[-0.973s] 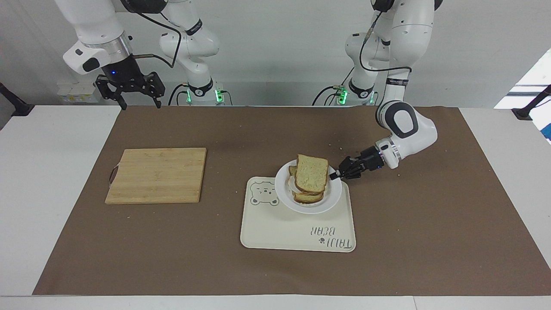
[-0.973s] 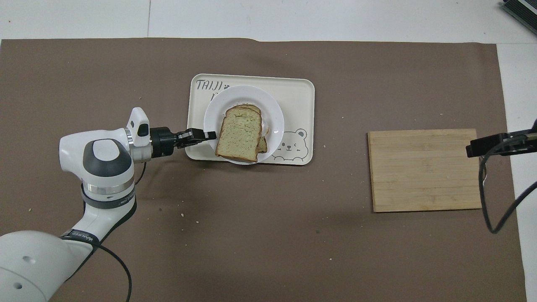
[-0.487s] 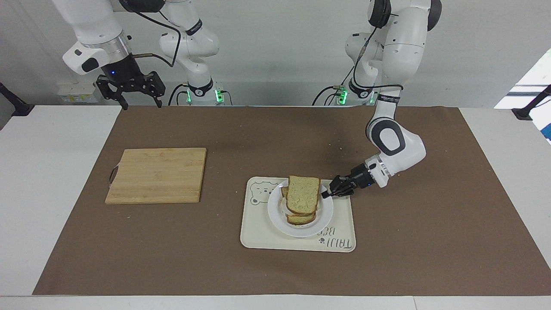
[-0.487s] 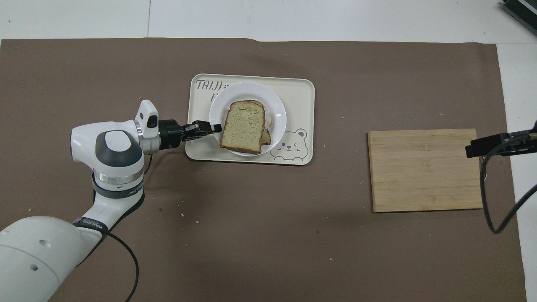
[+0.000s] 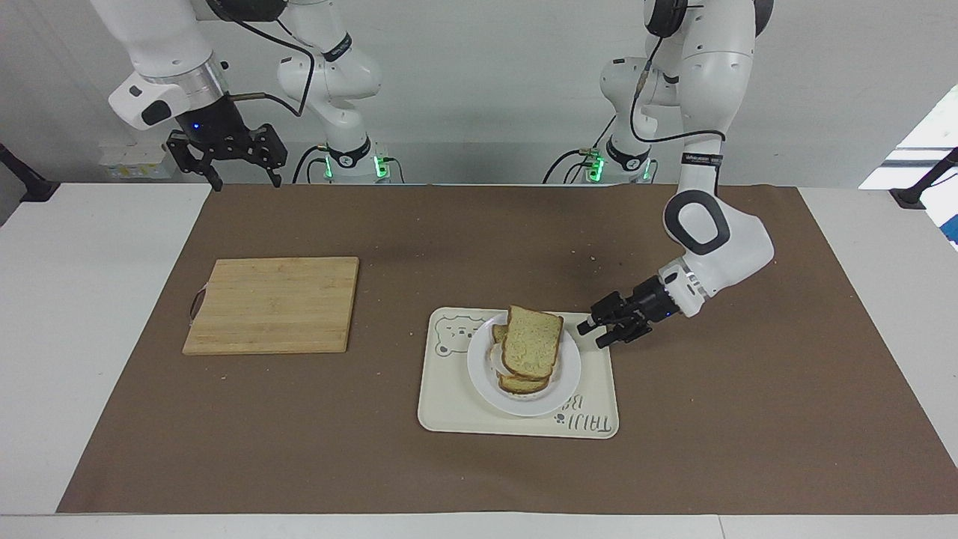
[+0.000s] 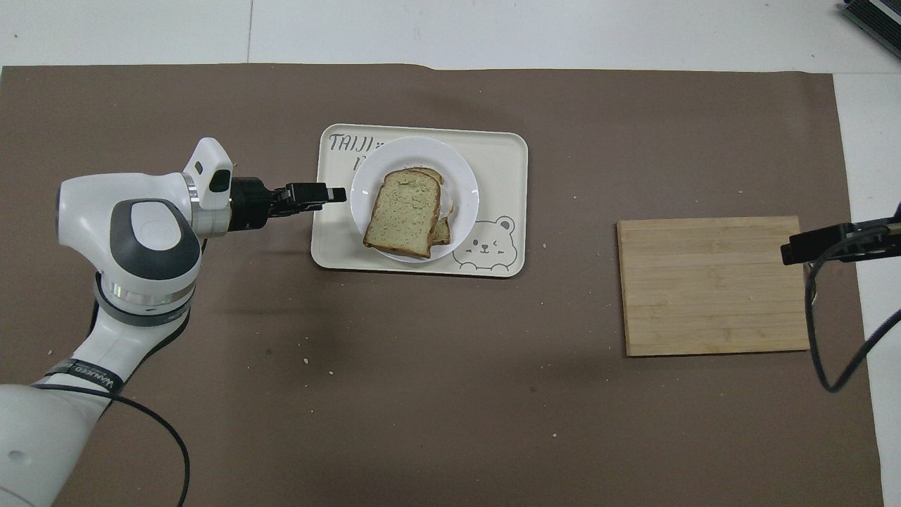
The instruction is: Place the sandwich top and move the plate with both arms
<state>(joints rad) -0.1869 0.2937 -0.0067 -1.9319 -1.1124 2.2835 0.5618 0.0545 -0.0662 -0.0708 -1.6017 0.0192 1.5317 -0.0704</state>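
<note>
The sandwich top (image 5: 533, 342) (image 6: 403, 213), a brown-crusted slice with a pale speckled face, lies tilted on top of the stack of bread on the white plate (image 5: 565, 374) (image 6: 464, 176). The plate rests on the cream bear-print tray (image 5: 464, 404) (image 6: 503, 151). My left gripper (image 5: 593, 335) (image 6: 336, 193) is open, low over the tray's edge toward the left arm's end. It is a short gap from the plate's rim and holds nothing. My right gripper (image 5: 245, 180) (image 6: 838, 243) hangs open and waits high over the right arm's end of the mat.
A wooden cutting board (image 5: 273, 303) (image 6: 711, 285) lies toward the right arm's end of the table. A brown mat (image 5: 479, 464) covers the table, with scattered crumbs (image 6: 306, 360) on it.
The left gripper carried the plate away from the robots and set it on the tray. It then opened and drew back from the rim. The right arm stayed put.
</note>
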